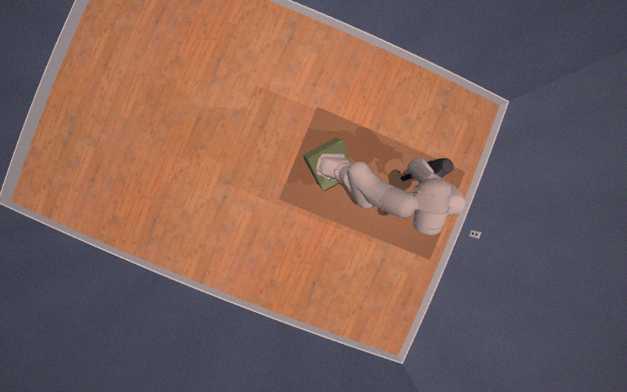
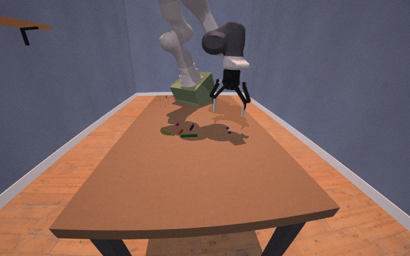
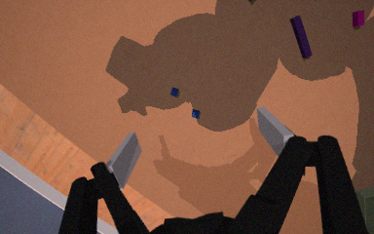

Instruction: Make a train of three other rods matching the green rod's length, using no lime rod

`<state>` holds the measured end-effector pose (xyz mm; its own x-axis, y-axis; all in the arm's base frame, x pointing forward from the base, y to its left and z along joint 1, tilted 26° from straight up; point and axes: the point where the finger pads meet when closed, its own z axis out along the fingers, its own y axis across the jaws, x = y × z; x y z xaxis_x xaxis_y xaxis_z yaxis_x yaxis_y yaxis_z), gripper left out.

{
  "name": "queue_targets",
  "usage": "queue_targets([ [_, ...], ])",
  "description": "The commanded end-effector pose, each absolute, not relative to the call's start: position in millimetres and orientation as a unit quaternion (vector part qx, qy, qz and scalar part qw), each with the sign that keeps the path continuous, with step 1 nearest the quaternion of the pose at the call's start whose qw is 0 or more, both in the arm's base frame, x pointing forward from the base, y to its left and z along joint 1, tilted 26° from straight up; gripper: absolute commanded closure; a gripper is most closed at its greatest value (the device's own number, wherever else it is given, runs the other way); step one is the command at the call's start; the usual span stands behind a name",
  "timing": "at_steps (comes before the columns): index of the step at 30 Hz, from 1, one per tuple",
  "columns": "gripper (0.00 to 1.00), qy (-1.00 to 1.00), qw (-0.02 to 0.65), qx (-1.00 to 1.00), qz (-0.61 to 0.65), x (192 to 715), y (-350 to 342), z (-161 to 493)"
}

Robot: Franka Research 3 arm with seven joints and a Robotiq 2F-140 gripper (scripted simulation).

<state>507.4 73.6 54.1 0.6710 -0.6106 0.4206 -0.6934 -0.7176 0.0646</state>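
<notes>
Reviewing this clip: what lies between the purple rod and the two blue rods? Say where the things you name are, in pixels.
No rod between purple rod (image 2: 191, 127) (image 3: 301, 37) and blue rods (image 2: 228, 129) (image 3: 196, 114); exterior and wrist show only shadowed tabletop.

We count: two blue rods (image 2: 227, 128) (image 3: 174, 92); one magenta rod (image 2: 176, 124) (image 3: 358, 19); one purple (image 2: 191, 127) (image 3: 301, 37), orange (image 2: 180, 131), lime (image 2: 166, 132), green rod (image 2: 188, 135) each.

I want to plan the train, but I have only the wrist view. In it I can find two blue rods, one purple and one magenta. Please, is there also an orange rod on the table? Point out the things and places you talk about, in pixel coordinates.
Observer: Yes. In the exterior view, an orange rod (image 2: 180, 131) lies to the left of the purple rod (image 2: 191, 127) (image 3: 301, 37).
Operator: Thank you. And is there any lime rod, which I must not use?
Observer: Yes, one lime rod (image 2: 166, 132), farther left than the orange rod in the exterior view.
</notes>
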Motion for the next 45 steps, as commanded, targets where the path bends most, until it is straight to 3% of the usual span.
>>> queue_targets([
  [1, 0.0, -0.431, 0.093, 0.873, 0.209, 506.5, 75.3, 52.7],
  [21, 0.0, -0.543, 0.064, 0.808, 0.219, 503.0, 74.4, 50.0],
  [22, 0.85, -0.543, 0.064, 0.808, 0.219, 503.0, 74.4, 50.0],
  [45, 0.85, -0.543, 0.064, 0.808, 0.219, 503.0, 74.4, 50.0],
])
